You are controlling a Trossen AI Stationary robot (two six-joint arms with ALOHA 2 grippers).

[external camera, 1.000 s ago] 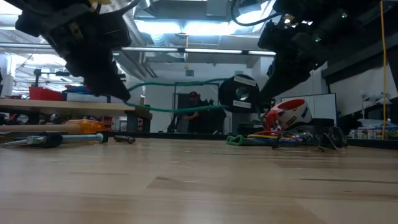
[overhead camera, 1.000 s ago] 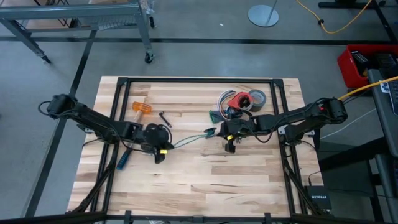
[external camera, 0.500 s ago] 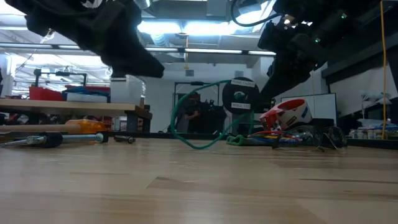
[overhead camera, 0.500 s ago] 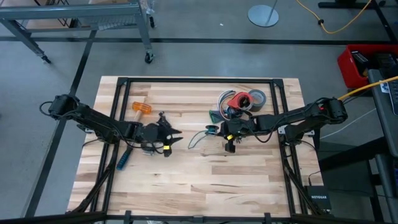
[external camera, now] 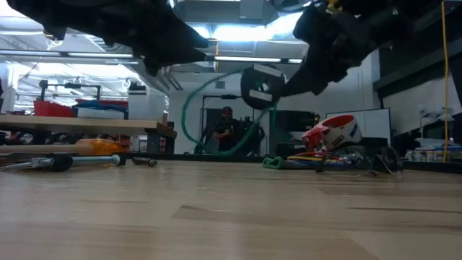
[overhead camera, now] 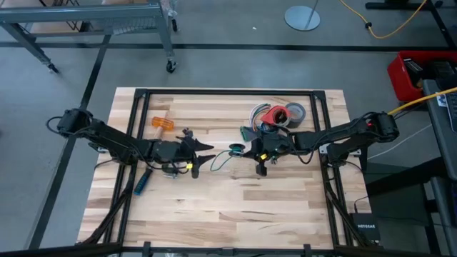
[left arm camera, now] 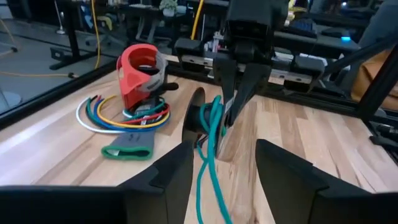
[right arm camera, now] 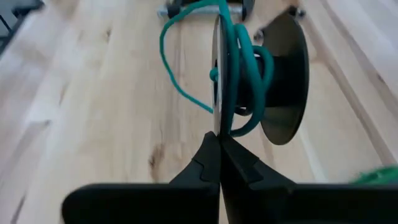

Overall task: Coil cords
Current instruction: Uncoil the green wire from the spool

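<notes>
A small black spool (overhead camera: 236,149) with two discs carries the dark teal-green cord (right arm camera: 239,68) wound round its hub. My right gripper (right arm camera: 218,158) is shut on the spool near the table's middle. One length of the cord hangs off the spool as a slack loop (overhead camera: 220,161) (external camera: 193,108). My left gripper (overhead camera: 206,153) stands open to the left of the spool. Its fingers (left arm camera: 177,174) flank the loose cord (left arm camera: 208,168) without touching it. The thin black cord does not show. My right gripper pinches the rim of one spool disc (right arm camera: 216,121) between its two fingers. The fingers come from the table's right side, slanting down. The spool (external camera: 260,87) is lifted clear of the table with its discs upright, and the cord hangs slack from it.
Behind the spool lie a red tape holder (overhead camera: 273,114), a grey tape roll (overhead camera: 295,111), coloured wire loops (left arm camera: 102,118) and a green strap (left arm camera: 129,151). At the left lies an orange-headed mallet with a blue grip (overhead camera: 143,183). The near half of the table (overhead camera: 235,207) is bare wood.
My left gripper has opened and let go of the cord, tipped up toward level and moved up and toward the spool. The cord, taut between both grippers before, has sprung back into a slack loop beside the spool. My right gripper has tipped up, raising the spool a little.
</notes>
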